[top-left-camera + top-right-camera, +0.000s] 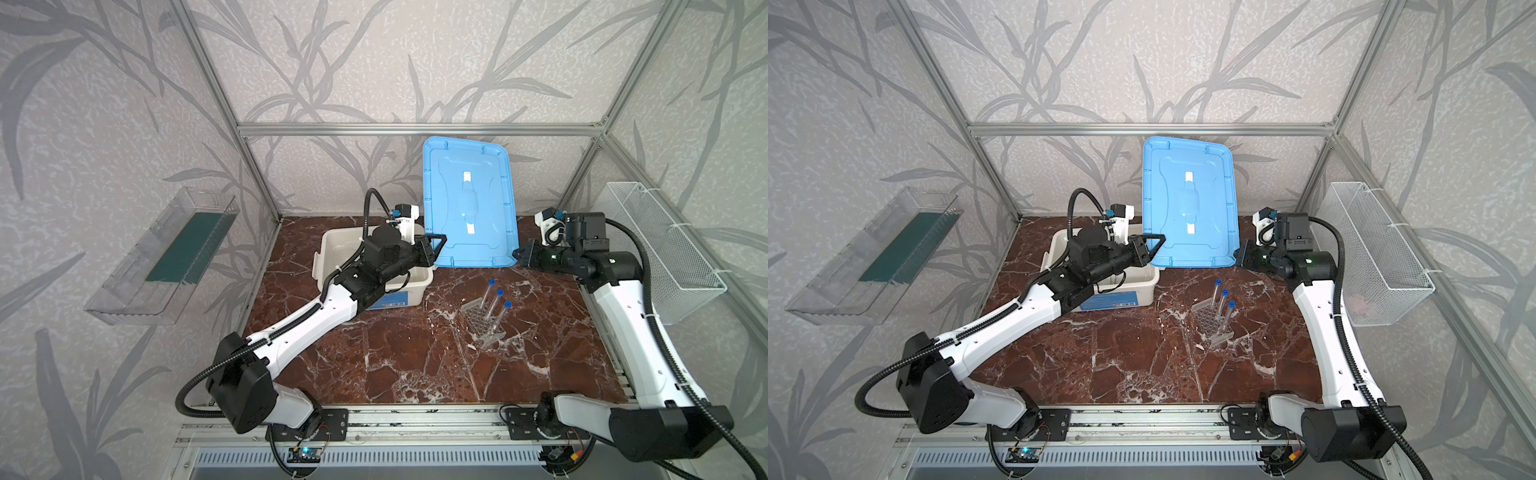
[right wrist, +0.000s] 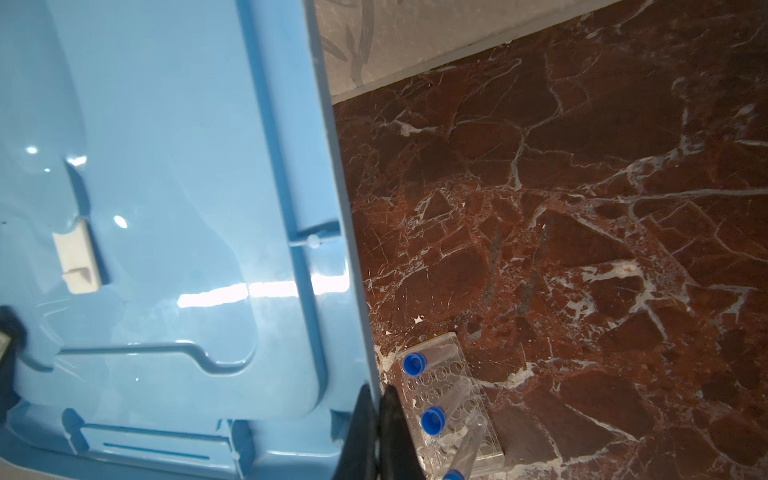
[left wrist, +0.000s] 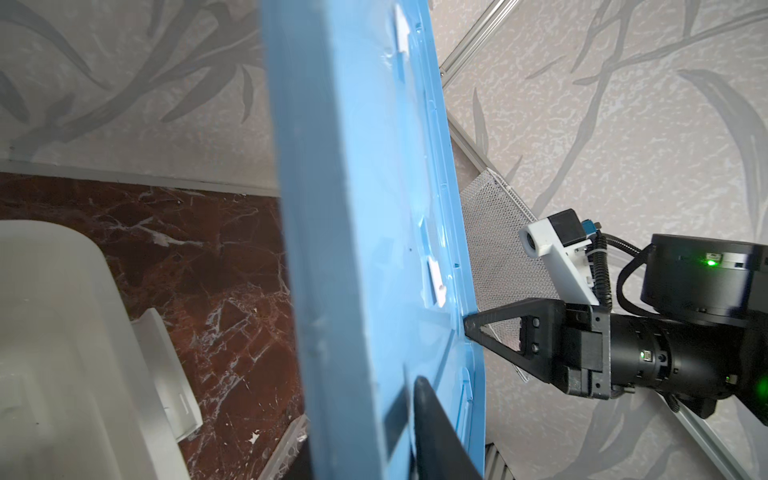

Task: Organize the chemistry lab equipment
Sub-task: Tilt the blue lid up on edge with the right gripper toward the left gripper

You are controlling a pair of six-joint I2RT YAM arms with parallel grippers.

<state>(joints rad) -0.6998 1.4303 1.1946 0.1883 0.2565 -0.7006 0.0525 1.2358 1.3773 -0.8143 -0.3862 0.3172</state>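
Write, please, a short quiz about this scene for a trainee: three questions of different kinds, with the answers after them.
1. True or false: the blue lid lies flat on the white tub.
2. How many blue-capped tubes are in the clear rack? A) two B) three C) four
3. Fill in: the left gripper grips one edge of the lid, and the ____ grips the opposite edge.

Key
1. False: the lid is held upright, and the tub is open.
2. B
3. right gripper
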